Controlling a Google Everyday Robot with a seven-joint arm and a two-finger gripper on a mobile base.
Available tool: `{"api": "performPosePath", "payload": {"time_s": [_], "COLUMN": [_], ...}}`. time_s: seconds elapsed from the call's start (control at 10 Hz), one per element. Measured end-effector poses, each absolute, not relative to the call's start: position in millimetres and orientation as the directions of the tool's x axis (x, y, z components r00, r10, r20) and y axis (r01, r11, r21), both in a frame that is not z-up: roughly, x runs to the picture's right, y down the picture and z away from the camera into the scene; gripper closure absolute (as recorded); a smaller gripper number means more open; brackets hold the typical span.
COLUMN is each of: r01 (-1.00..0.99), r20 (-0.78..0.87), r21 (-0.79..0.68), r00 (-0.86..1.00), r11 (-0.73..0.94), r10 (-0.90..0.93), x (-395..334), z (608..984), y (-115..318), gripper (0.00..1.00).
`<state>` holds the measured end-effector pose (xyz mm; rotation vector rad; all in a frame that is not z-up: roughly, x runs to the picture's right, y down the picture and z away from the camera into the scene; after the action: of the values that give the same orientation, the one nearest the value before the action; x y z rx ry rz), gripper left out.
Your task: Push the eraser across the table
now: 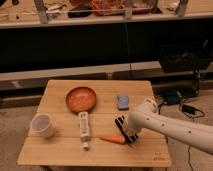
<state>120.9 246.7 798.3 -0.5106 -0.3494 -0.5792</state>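
High oblique view; tool (129, 133) over table (57, 150)

Jaws are at the bench's (60, 152) right-front area, right by the eraser (123, 129). The arm (170, 129) comes in over the right edge and blocks that side. A carrot (114, 140) lies just left-front of the eraser; can't tell if they touch. Further left, a white bottle (84, 125) lies front-to-back, then a cup (42, 125) near the left edge. The orange bowl (81, 98) and blue block (123, 102) fill the rear middle. Bare wood: the front strip, the right-front corner, the rear-left corner, and the gap between bottle and cup.
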Motion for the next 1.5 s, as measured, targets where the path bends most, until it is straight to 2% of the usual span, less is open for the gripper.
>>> {"api": "performPosePath", "payload": {"time_s": [1.5], "r01": [0.623], "r20": [0.464], "r21": [-0.328], "r00": [0.761], "r11": [0.71], "r10": [-0.453], "x": [115.6], "z": [796.5], "y": [244.7], "gripper": [0.99]}}
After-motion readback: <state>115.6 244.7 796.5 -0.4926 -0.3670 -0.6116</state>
